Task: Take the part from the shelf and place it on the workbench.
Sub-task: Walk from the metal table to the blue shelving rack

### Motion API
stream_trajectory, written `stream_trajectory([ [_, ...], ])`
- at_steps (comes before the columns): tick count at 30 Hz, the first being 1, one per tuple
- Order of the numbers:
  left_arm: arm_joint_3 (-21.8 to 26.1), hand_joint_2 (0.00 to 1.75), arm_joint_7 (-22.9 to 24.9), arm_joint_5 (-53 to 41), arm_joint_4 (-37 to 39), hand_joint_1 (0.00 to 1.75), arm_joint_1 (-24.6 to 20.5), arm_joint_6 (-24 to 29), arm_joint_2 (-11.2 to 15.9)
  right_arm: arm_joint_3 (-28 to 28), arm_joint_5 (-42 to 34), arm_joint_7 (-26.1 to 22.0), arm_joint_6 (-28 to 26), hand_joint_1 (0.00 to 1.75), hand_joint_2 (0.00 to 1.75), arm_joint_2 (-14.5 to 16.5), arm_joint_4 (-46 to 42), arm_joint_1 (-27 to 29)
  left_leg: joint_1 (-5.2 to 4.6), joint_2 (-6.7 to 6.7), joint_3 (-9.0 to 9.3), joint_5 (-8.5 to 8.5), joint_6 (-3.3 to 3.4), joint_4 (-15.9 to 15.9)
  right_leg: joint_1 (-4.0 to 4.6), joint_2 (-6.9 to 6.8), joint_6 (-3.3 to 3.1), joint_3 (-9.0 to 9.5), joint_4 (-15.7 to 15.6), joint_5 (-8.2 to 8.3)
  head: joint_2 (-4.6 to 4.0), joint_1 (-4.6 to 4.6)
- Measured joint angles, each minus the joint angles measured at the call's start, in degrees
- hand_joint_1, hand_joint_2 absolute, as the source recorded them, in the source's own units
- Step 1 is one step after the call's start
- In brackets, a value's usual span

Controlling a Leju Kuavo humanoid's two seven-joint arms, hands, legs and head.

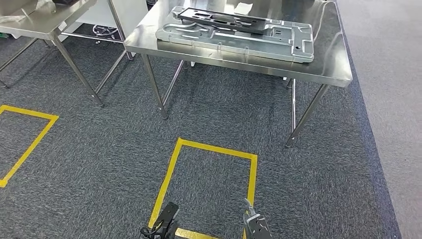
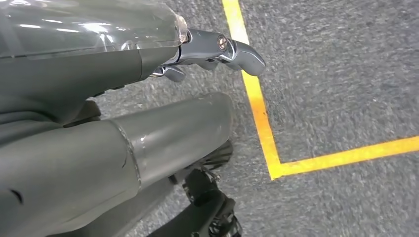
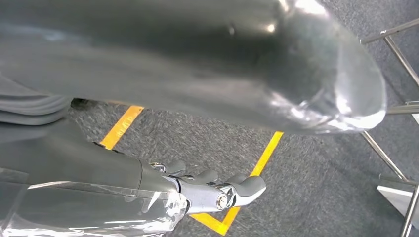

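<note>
A large silver stamped metal part (image 1: 239, 39) lies flat on the steel workbench (image 1: 328, 69) straight ahead. A darker, narrower part (image 1: 224, 20) rests on top of it. Both my arms hang low at my sides, well short of the bench. In the head view the left hand (image 1: 164, 221) and the right hand (image 1: 255, 225) peek in over the carpet. In the left wrist view the left hand (image 2: 148, 98) holds nothing, its fingers (image 2: 232, 49) stretched out above the floor. In the right wrist view the right hand (image 3: 148, 187) is also bare, its fingers (image 3: 232, 190) apart.
A yellow tape square (image 1: 174, 164) marks the dark carpet just in front of me, and another (image 1: 30, 144) lies to the left. A second steel table (image 1: 45, 22) stands at the back left. The bench's thin legs (image 1: 303, 119) reach the floor; lighter flooring (image 1: 393, 99) runs along the right.
</note>
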Motion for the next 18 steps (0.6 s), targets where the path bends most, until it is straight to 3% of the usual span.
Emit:
stream_trajectory([
  [2, -0.13, 0.0, -0.03, 0.0, 0.0, 0.0, 0.0, 0.08, -0.01, -0.04, -0.2, -0.08, -0.01, 0.0, 0.0, 0.08, 0.47, -0.07, 0.03, -0.68, 2.09, 1.32, 0.48, -4.56, 0.15, 0.4, 0.58, -0.38, 0.73, -0.38, 0.0, 0.02],
  [6, -0.37, 0.0, 0.07, 0.1, 0.0, 0.0, 0.08, 0.68, -0.2, -0.21, -0.42, -0.19, -0.05, 0.0, 0.0, 0.08, 1.17, -0.15, -0.09, -0.38, 2.08, 1.68, 2.0, -5.29, 0.05, 0.24, 1.74, -0.93, 1.52, -0.91, 0.0, 0.11],
  [8, -0.4, 0.0, 0.37, 0.48, 0.0, 0.0, 0.02, 1.0, -0.3, -0.26, -0.51, -0.25, -0.1, 0.0, 0.0, 0.07, 1.4, -0.31, 0.08, 0.03, 2.06, 1.93, 2.56, -5.54, -0.11, -0.5, 2.34, -2.71, 5.56, -3.56, 0.0, 0.43],
  [10, -0.36, 0.0, 0.71, 0.89, 0.0, 0.0, 0.04, 1.02, -0.26, -0.27, -0.61, -0.27, -0.1, 0.0, 0.0, 0.07, 1.64, -0.47, 0.04, 0.46, 1.92, 1.93, 2.73, -5.55, -0.3, -0.94, 2.82, -6.26, 12.91, -7.16, 0.0, 0.61],
  [11, -0.34, 0.0, 0.81, 1.05, 0.0, 0.0, 0.07, 0.99, -0.23, -0.28, -0.63, -0.27, -0.1, 0.0, 0.0, 0.07, 1.78, -0.49, 0.02, 0.68, 1.88, 1.92, 2.74, -5.55, -0.41, -1.01, 2.95, -7.64, 15.69, -8.0, 0.0, 0.61],
  [12, -0.33, 0.0, 0.85, 1.15, 0.0, 0.0, 0.08, 0.97, -0.21, -0.28, -0.63, -0.27, -0.1, 0.0, 0.0, 0.07, 1.89, -0.5, 0.01, 0.86, 1.88, 1.91, 2.73, -5.55, -0.49, -1.09, 2.99, -8.13, 16.58, -7.74, 0.0, 0.61],
  [13, -0.33, 0.0, 0.86, 1.21, 0.0, 0.0, 0.08, 0.97, -0.2, -0.28, -0.63, -0.27, -0.1, 0.0, 0.0, 0.07, 1.98, -0.52, 0.01, 1.0, 1.95, 1.88, 2.7, -5.54, -0.53, -1.22, 2.93, -7.47, 15.15, -6.38, 0.0, 0.62],
  [16, -0.33, 0.0, 0.87, 1.27, 0.0, 0.0, 0.04, 0.96, -0.21, -0.28, -0.63, -0.28, -0.1, 0.0, 0.0, 0.07, 2.06, -0.71, -0.09, 1.34, 2.34, 1.67, 2.32, -5.53, -0.22, -2.47, 2.12, -1.89, 3.9, -1.2, 0.0, 0.61],
  [18, -0.32, 0.0, 0.88, 1.33, 0.0, 0.0, 0.02, 0.95, -0.21, -0.28, -0.65, -0.31, -0.1, 0.0, 0.0, 0.07, 2.1, -0.86, -0.2, 1.63, 2.47, 1.58, 1.72, -5.61, 0.22, -2.84, 1.54, -0.37, 0.59, -0.5, 0.0, 0.57],
])
